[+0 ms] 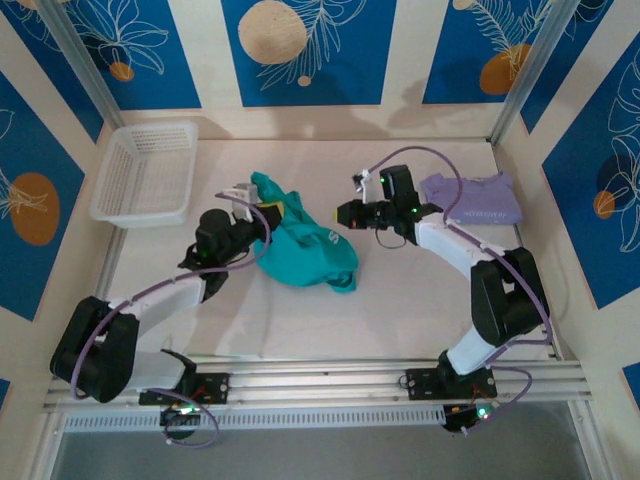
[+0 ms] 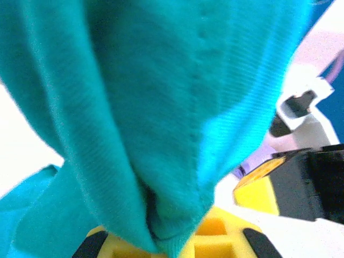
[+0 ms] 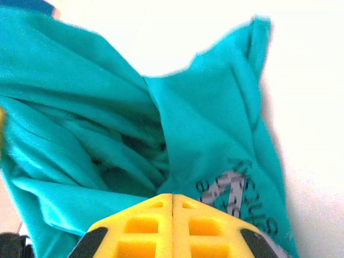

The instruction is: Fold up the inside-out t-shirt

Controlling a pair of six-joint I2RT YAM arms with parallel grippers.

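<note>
The inside-out t-shirt point(image 1: 305, 245) is a crumpled teal heap in the middle of the table. Its upper left part is lifted off the table by my left gripper point(image 1: 245, 203). In the left wrist view, a bunched fold of the teal cloth point(image 2: 161, 107) is pinched in the left gripper point(image 2: 166, 239), whose yellow fingers point(image 2: 220, 236) are shut on it. My right gripper point(image 1: 350, 213) hovers by the shirt's upper right edge. In the right wrist view the right gripper point(image 3: 172, 196) has its fingers pressed together, with no cloth seen between them. The shirt point(image 3: 215, 123) and its grey print point(image 3: 236, 188) lie beyond.
A folded pale lavender shirt point(image 1: 475, 198) lies at the right, behind the right arm. A white mesh basket point(image 1: 145, 170) stands at the back left. Patterned walls close in the table on three sides.
</note>
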